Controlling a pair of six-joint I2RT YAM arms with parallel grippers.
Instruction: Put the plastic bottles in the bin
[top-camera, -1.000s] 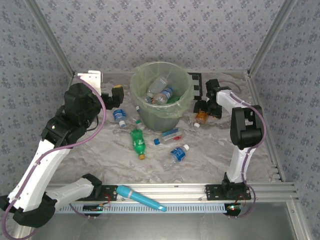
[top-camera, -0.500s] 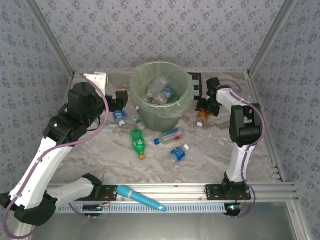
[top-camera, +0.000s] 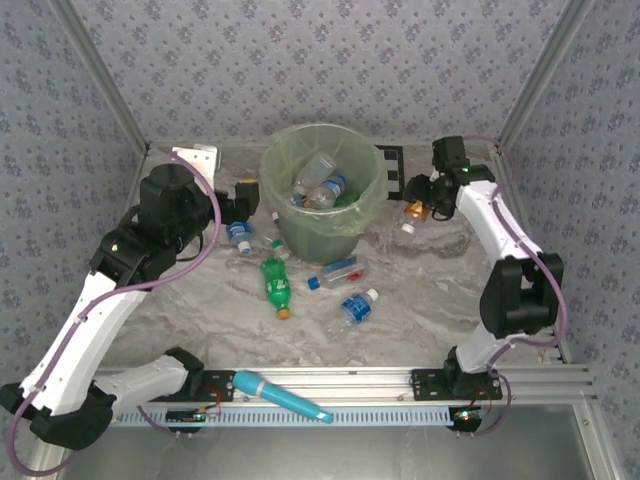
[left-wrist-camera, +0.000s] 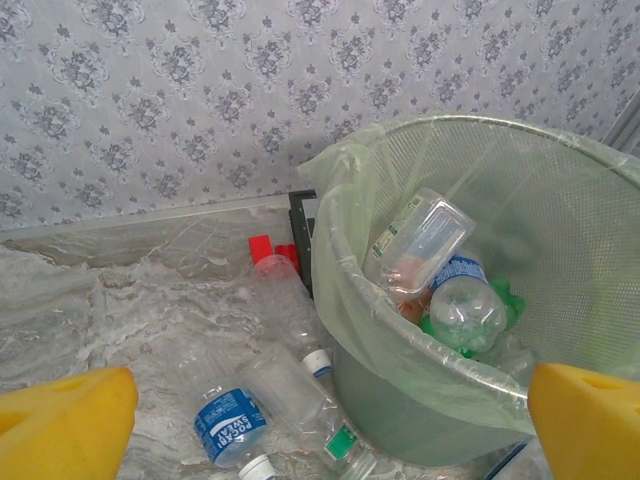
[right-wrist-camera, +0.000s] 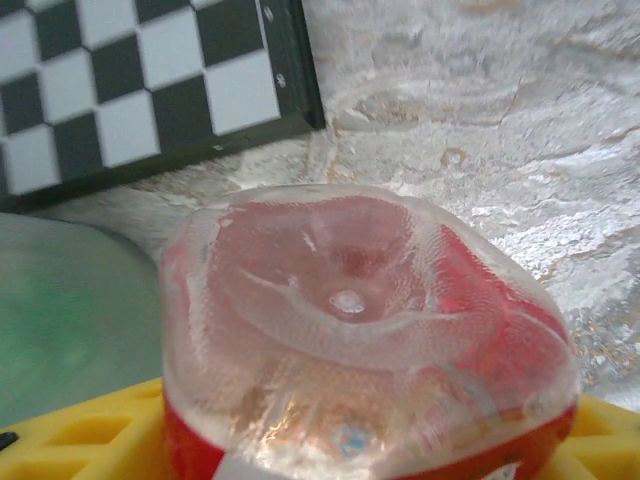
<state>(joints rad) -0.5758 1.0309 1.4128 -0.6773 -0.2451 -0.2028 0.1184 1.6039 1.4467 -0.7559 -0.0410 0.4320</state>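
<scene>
From above, the bin (top-camera: 320, 235) holds bottles, and others (top-camera: 276, 283) lie at its 6 o'clock. The left gripper (top-camera: 243, 200) is at its 9 o'clock. The right gripper (top-camera: 420, 206), at its 3 o'clock, is clamped on a red bottle (top-camera: 413, 210). Left wrist: the yellow fingers (left-wrist-camera: 65, 420) are spread wide around nothing, with the bin at 3 o'clock. Right wrist: the red bottle sits between the fingers (right-wrist-camera: 90, 435).

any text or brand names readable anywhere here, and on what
"POCAR" over "SWEA", the ends cut off by the curve: on the blue-label bottle lying on the table left of the bin.
Labels on the binned bottles: too small to read.
Label on the red bottle in the right wrist view: blurred, unreadable.
Top view: all labels too small.
</scene>
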